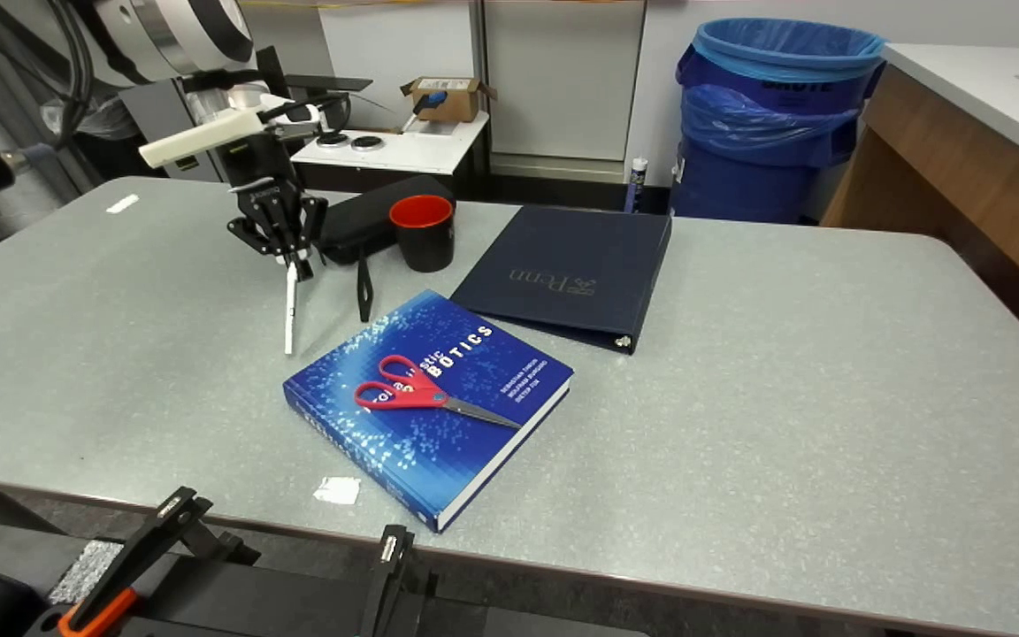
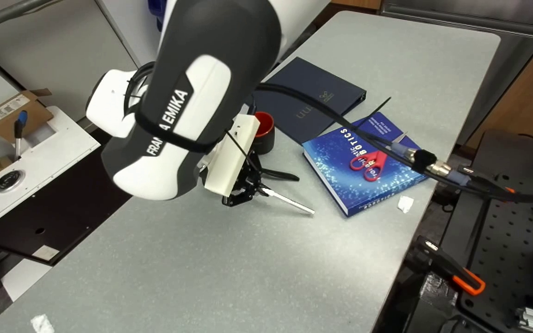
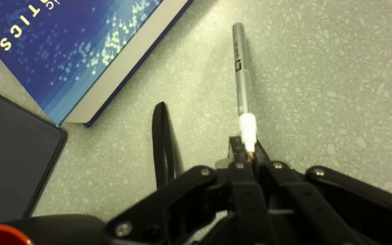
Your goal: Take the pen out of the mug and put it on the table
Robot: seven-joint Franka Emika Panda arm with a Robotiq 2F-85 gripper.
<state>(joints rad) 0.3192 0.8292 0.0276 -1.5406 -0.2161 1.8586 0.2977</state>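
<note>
The pen [image 1: 290, 310] is a thin pale stick outside the mug; it also shows in an exterior view [image 2: 289, 201] and in the wrist view [image 3: 242, 75]. My gripper [image 3: 249, 144] is shut on the pen's white tip end, and the rest points away from the fingers, low over the table [image 1: 792, 425]. Whether its far end touches the table I cannot tell. The gripper also shows in both exterior views [image 1: 299, 264] [image 2: 262, 188]. The black mug [image 1: 425, 241] with red inside stands upright beside the gripper; its rim shows in the wrist view [image 3: 3, 231].
A blue book [image 1: 386, 354] with red scissors [image 1: 412, 389] on it lies near the pen's far end. A dark binder [image 1: 563, 265] lies beyond the mug. A black case [image 1: 363, 217] with a wrist strap [image 3: 163, 143] lies right beside the gripper and mug.
</note>
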